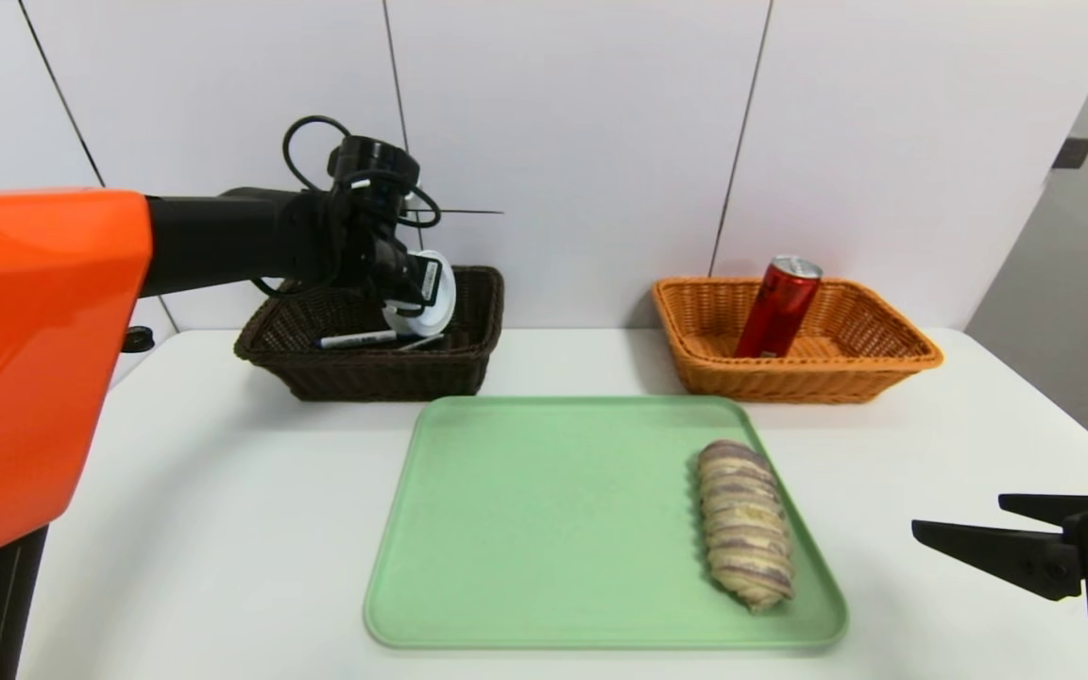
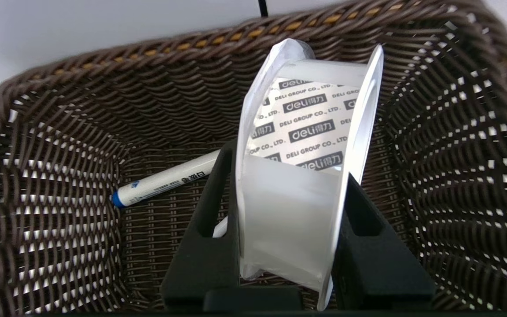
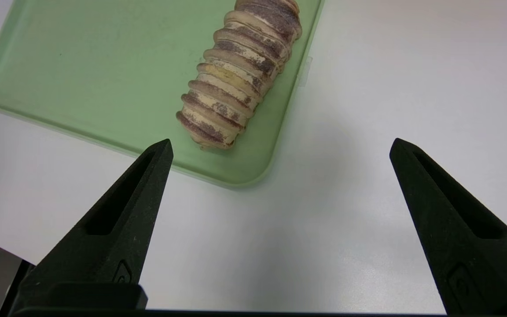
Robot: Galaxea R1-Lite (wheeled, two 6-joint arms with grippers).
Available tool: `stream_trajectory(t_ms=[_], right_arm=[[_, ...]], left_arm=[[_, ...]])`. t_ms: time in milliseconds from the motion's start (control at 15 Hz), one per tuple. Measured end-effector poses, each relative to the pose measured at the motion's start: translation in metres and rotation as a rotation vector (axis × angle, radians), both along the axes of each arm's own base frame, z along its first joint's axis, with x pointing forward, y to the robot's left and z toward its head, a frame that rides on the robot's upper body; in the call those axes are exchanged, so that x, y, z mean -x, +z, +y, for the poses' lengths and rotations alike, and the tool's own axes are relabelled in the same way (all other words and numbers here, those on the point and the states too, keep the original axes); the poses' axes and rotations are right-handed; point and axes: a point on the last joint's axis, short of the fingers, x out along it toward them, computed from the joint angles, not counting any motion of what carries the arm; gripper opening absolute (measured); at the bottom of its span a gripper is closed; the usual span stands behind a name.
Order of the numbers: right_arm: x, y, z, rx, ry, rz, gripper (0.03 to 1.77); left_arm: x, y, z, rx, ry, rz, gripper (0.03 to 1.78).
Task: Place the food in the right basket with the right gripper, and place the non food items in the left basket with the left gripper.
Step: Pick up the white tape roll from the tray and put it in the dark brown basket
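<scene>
My left gripper (image 1: 412, 295) hangs over the dark brown left basket (image 1: 365, 373), shut on a roll of clear tape (image 1: 429, 295). The left wrist view shows the tape roll (image 2: 310, 119) clamped between the black fingers of the left gripper (image 2: 291, 165), above the left basket's floor (image 2: 60, 132). A white marker (image 2: 165, 180) lies in that basket. A striped bread roll (image 1: 744, 524) rests on the green tray (image 1: 553, 529). My right gripper (image 1: 960, 515) stands open and empty to the right of the tray, just off its near corner. The orange right basket (image 1: 790, 378) holds a red can (image 1: 778, 307).
The white table (image 1: 223, 491) carries both baskets at the back, close to the wall, with the tray in front of them. In the right wrist view the right gripper (image 3: 281, 142) is above bare table, with the bread roll (image 3: 240, 75) and tray (image 3: 90, 66) beyond it.
</scene>
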Motion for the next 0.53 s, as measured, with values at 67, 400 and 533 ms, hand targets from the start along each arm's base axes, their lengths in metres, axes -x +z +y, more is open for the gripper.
stream_trajectory(t_ms=[67, 400, 533], right_arm=[[0.000, -0.001, 0.000, 0.001, 0.000, 0.002, 1.70], [0.001, -0.003, 0.000, 0.002, -0.001, 0.010, 1.70], [0.001, -0.004, 0.000, 0.002, -0.002, 0.012, 1.70]], left_arm=[[-0.002, -0.005, -0.001, -0.002, 0.001, 0.010, 0.55], [-0.009, -0.021, -0.003, -0.008, 0.010, 0.043, 0.55], [-0.010, -0.024, -0.004, -0.009, 0.011, 0.048, 0.81]])
